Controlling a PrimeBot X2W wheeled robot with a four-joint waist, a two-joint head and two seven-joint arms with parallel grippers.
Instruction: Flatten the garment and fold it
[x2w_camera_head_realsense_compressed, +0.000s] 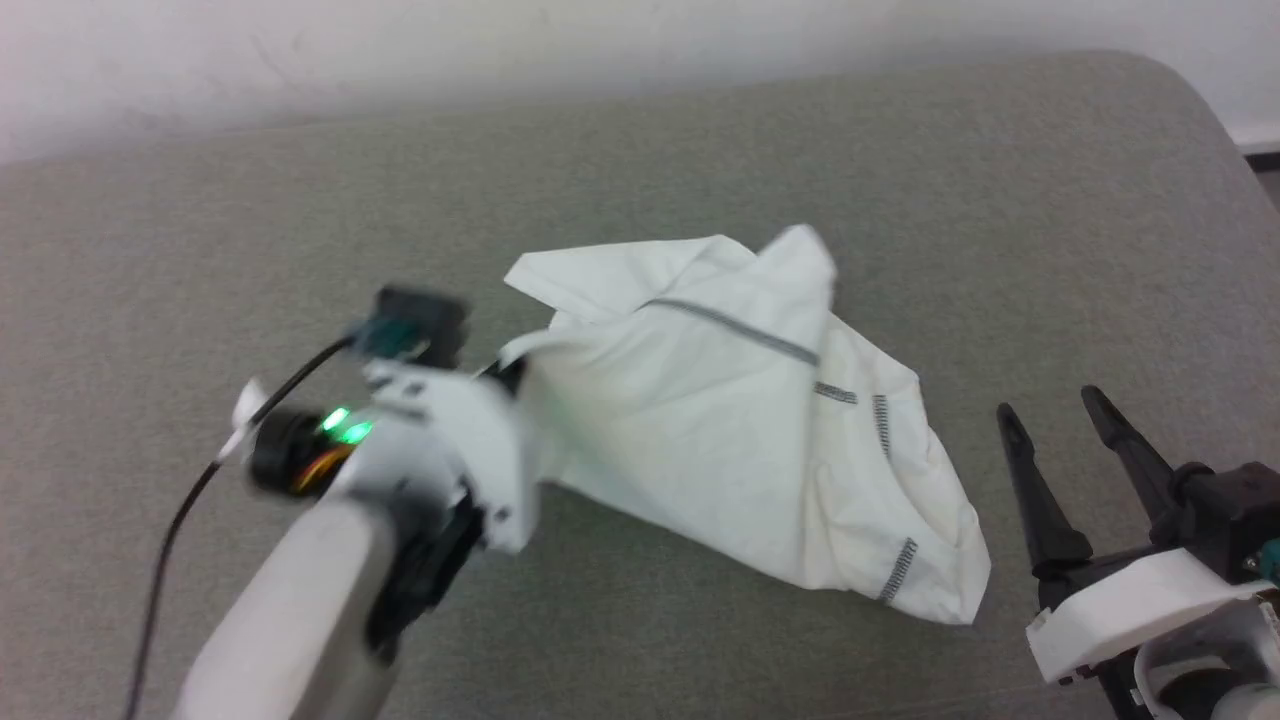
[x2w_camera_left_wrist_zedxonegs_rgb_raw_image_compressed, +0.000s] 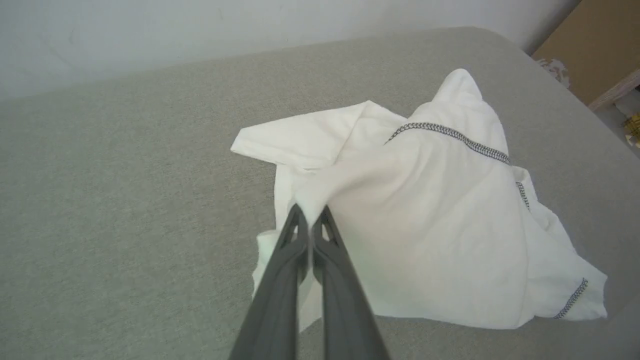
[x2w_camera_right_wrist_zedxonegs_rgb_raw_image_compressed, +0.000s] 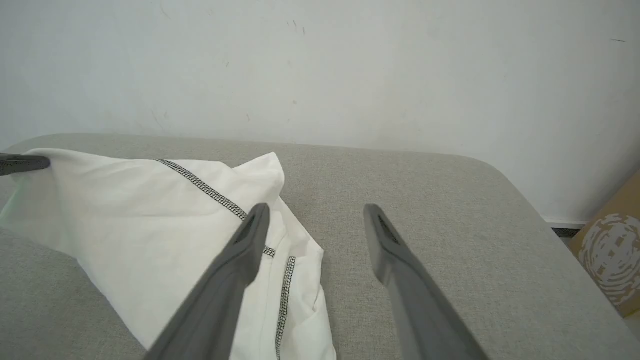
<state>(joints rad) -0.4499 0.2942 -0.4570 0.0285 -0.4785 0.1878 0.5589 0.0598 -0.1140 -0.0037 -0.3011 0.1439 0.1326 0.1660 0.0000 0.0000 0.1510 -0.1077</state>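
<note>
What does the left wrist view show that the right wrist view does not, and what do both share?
Left wrist view: the left end effector, both fingers shut on a fold of the crumpled white thin-fabric T-shirt, and a flat flap of it pointing left. Right wrist view: the right end effector, open with nothing between its fingers, next to the shirt. Both: the shirt's dark zigzag stitching, the grey fabric surface, the pale wall.

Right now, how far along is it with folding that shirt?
Barely begun. Done: the left end effector is shut on the garment at a bunched edge. In hand: the right end effector hangs open beside it, empty. Ahead: the garment lies crumpled on the grey cushion, so flattening and folding remain.
</note>
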